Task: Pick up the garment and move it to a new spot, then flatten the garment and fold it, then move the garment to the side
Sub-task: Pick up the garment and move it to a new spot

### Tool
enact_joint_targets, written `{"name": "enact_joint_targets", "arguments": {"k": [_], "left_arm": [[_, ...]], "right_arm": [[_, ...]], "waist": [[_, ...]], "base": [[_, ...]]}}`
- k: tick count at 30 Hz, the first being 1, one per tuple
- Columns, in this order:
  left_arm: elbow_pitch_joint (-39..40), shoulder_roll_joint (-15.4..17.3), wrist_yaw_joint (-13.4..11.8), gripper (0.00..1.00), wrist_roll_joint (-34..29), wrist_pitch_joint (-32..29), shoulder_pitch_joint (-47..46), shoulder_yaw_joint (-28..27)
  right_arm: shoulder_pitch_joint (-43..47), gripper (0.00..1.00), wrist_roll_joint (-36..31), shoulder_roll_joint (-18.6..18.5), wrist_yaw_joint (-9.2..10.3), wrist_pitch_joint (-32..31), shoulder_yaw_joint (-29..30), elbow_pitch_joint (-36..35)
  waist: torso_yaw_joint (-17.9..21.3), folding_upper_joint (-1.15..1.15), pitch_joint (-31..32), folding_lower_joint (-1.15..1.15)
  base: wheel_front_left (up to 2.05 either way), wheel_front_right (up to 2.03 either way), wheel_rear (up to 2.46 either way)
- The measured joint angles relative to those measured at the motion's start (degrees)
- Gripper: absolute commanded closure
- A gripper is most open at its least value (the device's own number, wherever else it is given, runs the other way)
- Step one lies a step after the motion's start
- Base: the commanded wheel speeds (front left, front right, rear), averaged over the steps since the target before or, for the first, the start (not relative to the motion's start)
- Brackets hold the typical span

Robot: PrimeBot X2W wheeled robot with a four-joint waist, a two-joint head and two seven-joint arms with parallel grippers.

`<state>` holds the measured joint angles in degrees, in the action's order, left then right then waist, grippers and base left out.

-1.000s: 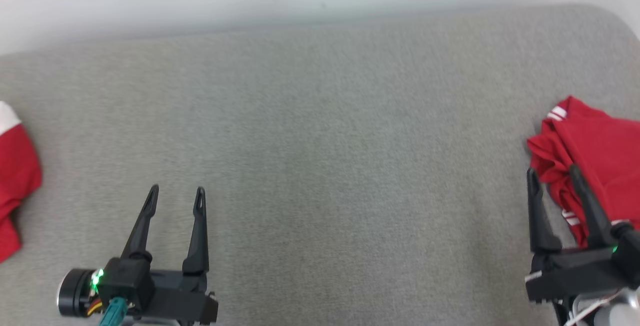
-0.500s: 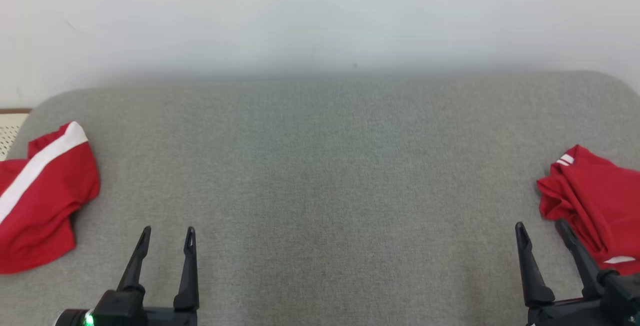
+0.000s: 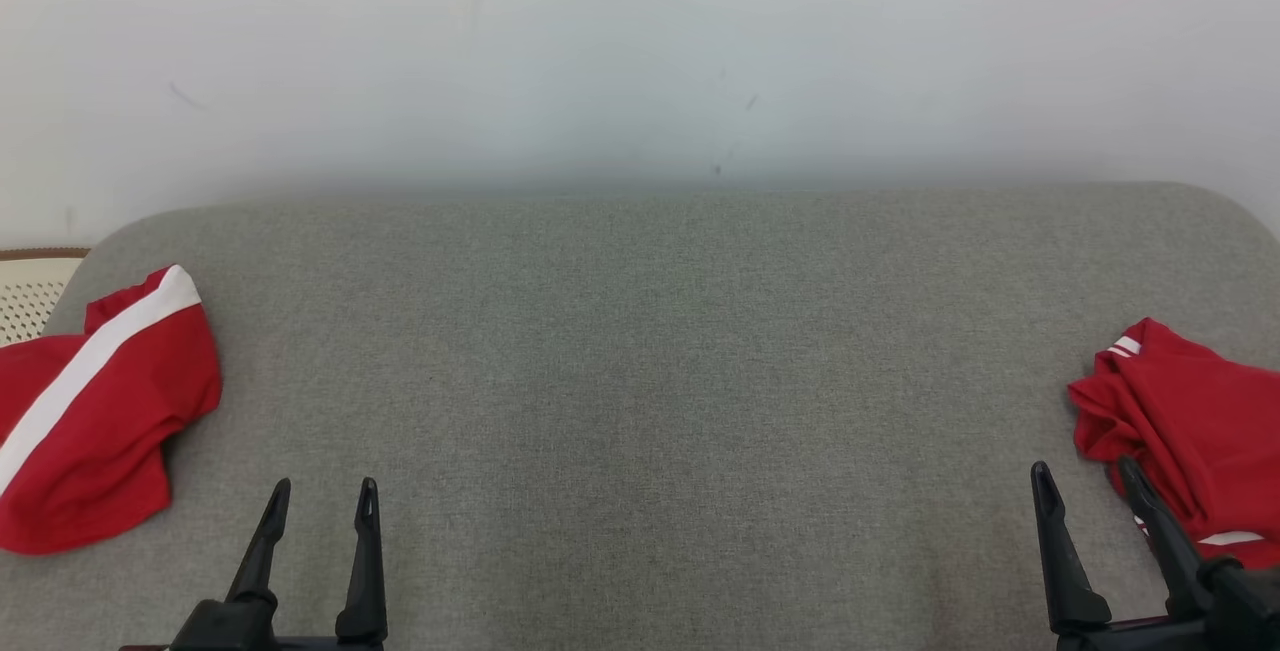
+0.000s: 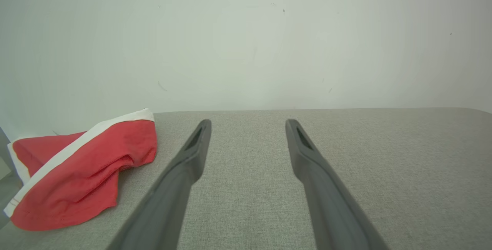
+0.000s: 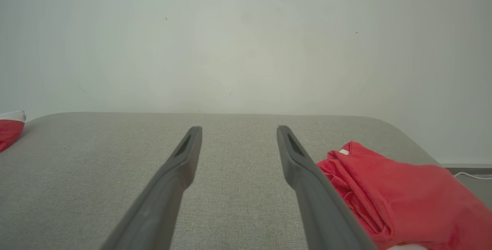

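Gray woven surface (image 3: 640, 381), padded, rounded corners, against plain white wall (image 3: 640, 51). The left gripper (image 3: 325, 486) is open and empty, long tapered dark fingers. The right gripper (image 3: 1084, 469) is also open and empty, just beside the crumpled red garment (image 3: 1190, 421) with thin white stripes at the surface's right edge. A second red garment (image 3: 90, 431) with a wide white band is bunched at the left edge.

Head camera: high, facing forward and down across the grey upholstered surface (image 3: 640, 381) to the white wall (image 3: 640, 51). My left gripper (image 3: 325, 483) and right gripper (image 3: 1083, 466) enter at the bottom corners.

Both wrist cameras: low, close over the fabric, looking along my fingers (image 4: 180, 188) at that same wall.

Overlap: head and left wrist both take in the striped red garment (image 3: 100, 411). Head and right wrist share the crumpled red garment (image 3: 1180, 421), just beside my right fingers.
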<state>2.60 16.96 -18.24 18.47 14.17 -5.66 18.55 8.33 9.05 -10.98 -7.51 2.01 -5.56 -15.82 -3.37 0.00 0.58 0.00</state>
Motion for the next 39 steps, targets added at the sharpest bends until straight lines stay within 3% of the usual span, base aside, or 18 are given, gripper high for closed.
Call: {"name": "enact_joint_targets", "arguments": {"k": [23,32,39], "left_arm": [[-1.0,-0.1,0.5,0.00,0.7,0.3,-0.7,0.4],[-0.4,-0.9,0.0,0.00,0.9,0.4,-1.5,0.0],[0.3,-1.5,-0.2,0.00,1.4,0.6,-0.5,-1.4]], "right_arm": [[0.4,0.00,0.0,1.0,0.00,0.1,0.6,0.0],[0.6,0.00,0.1,0.7,0.00,0.0,-1.6,-0.7],[0.1,0.00,0.6,0.7,0.00,0.3,-3.5,-0.1]], "waist": [[-0.8,0.00,-0.1,0.00],[-6.5,0.00,-0.3,0.00],[-14.6,0.00,-0.6,0.00]], "base": [[0.00,0.00,0.00],[0.00,0.00,0.00],[0.00,0.00,0.00]]}}
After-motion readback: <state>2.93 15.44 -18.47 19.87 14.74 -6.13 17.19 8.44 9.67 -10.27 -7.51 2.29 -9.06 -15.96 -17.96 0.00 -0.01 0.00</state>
